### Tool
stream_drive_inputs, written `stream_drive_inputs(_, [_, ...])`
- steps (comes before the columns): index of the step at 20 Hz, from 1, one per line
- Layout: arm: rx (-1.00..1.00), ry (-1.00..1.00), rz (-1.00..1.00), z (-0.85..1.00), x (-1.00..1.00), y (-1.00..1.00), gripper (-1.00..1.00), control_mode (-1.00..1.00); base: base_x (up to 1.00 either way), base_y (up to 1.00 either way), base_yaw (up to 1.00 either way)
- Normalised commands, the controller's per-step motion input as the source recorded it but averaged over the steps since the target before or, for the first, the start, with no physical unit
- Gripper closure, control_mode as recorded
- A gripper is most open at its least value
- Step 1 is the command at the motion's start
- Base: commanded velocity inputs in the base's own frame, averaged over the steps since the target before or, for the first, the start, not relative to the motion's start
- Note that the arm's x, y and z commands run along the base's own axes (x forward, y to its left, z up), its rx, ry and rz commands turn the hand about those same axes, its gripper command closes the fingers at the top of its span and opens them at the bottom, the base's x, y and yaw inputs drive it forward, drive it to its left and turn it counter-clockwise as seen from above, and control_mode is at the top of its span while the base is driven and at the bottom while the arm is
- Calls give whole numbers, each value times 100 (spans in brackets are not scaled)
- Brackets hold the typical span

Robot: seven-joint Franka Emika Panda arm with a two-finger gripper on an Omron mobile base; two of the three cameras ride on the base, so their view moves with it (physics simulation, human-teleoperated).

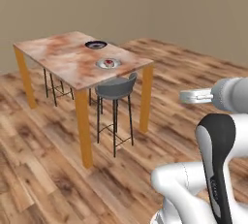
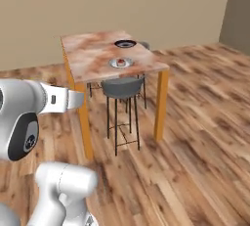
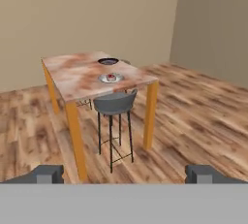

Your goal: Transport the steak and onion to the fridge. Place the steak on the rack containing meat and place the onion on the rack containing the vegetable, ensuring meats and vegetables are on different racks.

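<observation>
- The arm is folded near the base; its upper link stands up and the wrist part reaches forward, about level, toward the worktop.
- The tool points straight ahead. Its two fingertips stand wide apart at the bottom of the hand view, with nothing between them, well apart from the worktop.
- No readable writing or label shows on the arm or on the furniture.
- A grey stool with thin dark legs stands on the wood floor, its seat partly under the near edge of the worktop.
- The worktop has a reddish marble top and orange legs.
- A pale plate lies near the worktop edge above the stool. The steak lies on it, red on top.
- Farther back a dark bowl stands on the worktop; I cannot tell what is in it.
- Behind, there is a plain beige wall.
</observation>
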Motion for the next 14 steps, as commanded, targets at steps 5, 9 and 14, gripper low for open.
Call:
stream_drive_inputs(5, [0,0,0,0,0,0,-100,100,81,-54,55])
stream_drive_inputs(9, [0,0,0,0,0,0,-100,100,54,-89,44])
stream_drive_inputs(14, [0,0,0,0,0,0,-100,100,63,-100,24])
